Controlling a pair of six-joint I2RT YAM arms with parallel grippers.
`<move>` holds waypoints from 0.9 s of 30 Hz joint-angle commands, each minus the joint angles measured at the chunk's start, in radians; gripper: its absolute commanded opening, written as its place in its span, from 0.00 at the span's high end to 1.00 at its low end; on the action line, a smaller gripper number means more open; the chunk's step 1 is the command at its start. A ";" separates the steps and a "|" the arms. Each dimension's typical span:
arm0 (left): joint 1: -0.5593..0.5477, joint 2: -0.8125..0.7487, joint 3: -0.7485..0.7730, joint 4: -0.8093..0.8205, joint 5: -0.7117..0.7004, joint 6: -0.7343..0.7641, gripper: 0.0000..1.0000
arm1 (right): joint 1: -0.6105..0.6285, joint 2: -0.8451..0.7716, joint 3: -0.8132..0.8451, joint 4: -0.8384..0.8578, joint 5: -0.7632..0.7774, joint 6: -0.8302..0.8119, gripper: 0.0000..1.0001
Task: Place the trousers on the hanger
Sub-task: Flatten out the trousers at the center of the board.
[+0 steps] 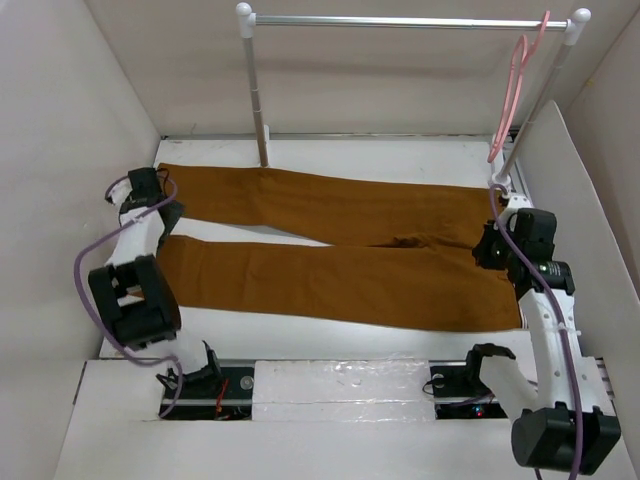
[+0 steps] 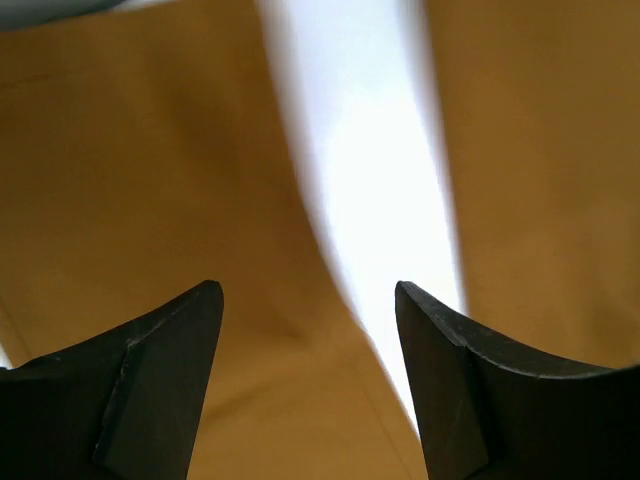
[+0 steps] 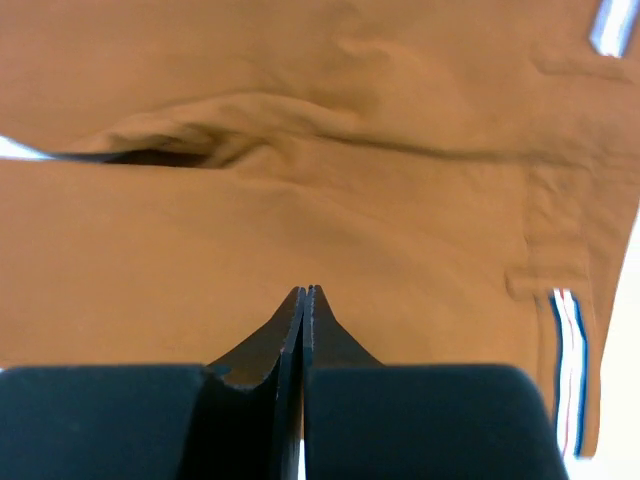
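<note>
The rust-brown trousers (image 1: 350, 270) lie flat on the white table, with the legs to the left and the waist to the right. The pink hanger (image 1: 515, 90) hangs by its hook at the right end of the rail, apart from the trousers. My left gripper (image 1: 160, 205) is open over the leg ends. In the left wrist view its gripper (image 2: 308, 290) spans cloth (image 2: 150, 180) and the white gap between the legs. My right gripper (image 1: 495, 245) is shut and empty above the waist. It shows in the right wrist view (image 3: 303, 290) with the striped waistband trim (image 3: 570, 370) to its right.
A silver rail (image 1: 400, 20) on white posts spans the back, and one post (image 1: 258, 90) stands just behind the upper leg. White walls close in the left and right sides. A strip of bare table (image 1: 330, 340) lies between the trousers and the arm bases.
</note>
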 commanded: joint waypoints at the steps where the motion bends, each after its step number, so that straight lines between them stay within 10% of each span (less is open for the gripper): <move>1: -0.118 -0.221 -0.047 0.064 0.039 0.045 0.35 | -0.049 -0.019 -0.028 -0.083 0.100 0.068 1.00; 4: -0.251 -0.361 -0.148 0.124 0.085 0.062 0.40 | -0.092 0.005 -0.033 -0.109 0.146 0.114 1.00; 11: -0.314 -0.629 -0.376 0.173 0.336 0.104 0.50 | -0.427 0.155 -0.126 -0.071 0.151 0.188 0.44; 21: -0.359 -0.678 -0.484 0.209 0.456 0.146 0.51 | -0.539 0.386 -0.039 0.032 0.073 0.068 0.19; 27: -0.359 -0.622 -0.474 0.221 0.430 0.172 0.51 | -0.553 0.538 -0.051 0.147 0.007 0.103 0.22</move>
